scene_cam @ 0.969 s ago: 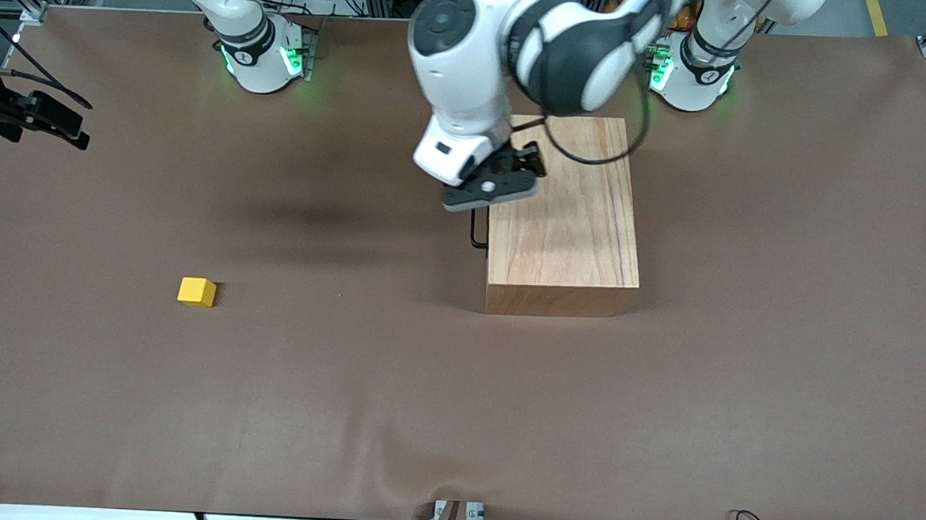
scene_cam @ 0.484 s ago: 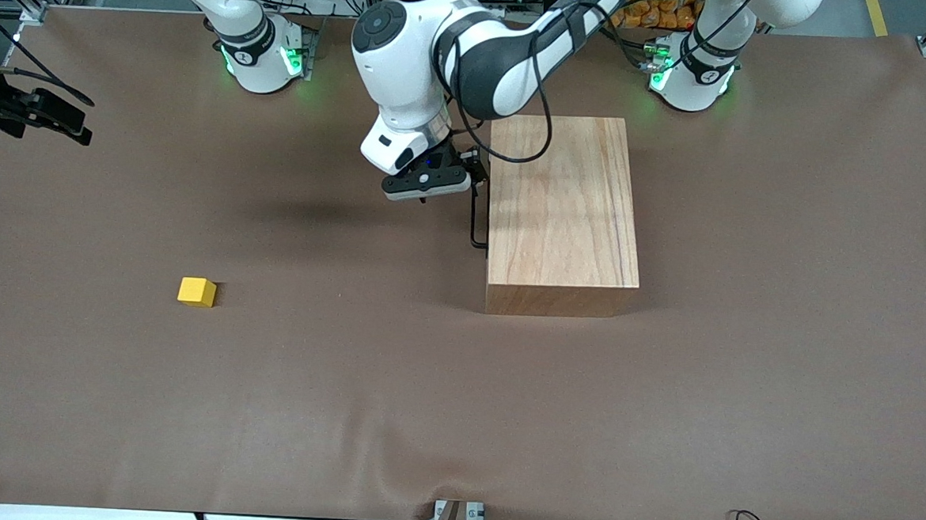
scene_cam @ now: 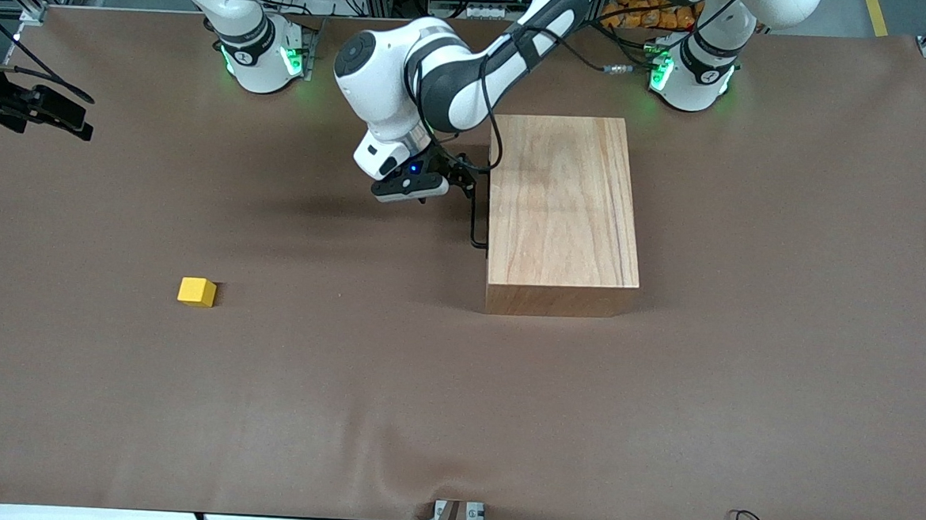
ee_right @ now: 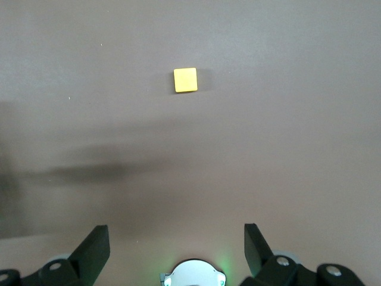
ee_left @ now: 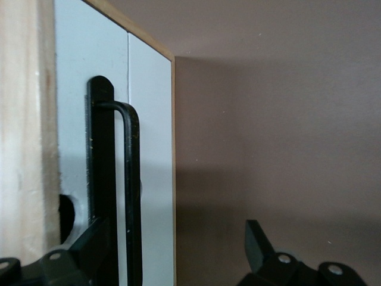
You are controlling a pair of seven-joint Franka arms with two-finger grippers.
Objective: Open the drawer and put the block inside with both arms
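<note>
Yellow block sits alone on the brown table cover, nearest the front camera of the task things, toward the right arm's end of the table, well apart from the wooden box. In the right wrist view the block lies flat on the cover, nothing touching it.

Wooden box stands near mid-table, more toward the left arm's end, farther from the front camera than the block. Its drawer front faces the right arm's end of the table; the drawer is shut, white panel flush with the box edge. Black wire loop handle sticks out from that panel, upright in the left wrist view.

Left gripper is low, just in front of the drawer at the handle's upper end. Fingers spread wide; in the left wrist view one finger is against the panel next to the handle, the other out over bare cover, handle between them, not clamped.

Right gripper is high over the table near its own base, fingers wide apart, holding nothing; right arm waits. Farthest back, both green-lit bases stand along the table edge.
</note>
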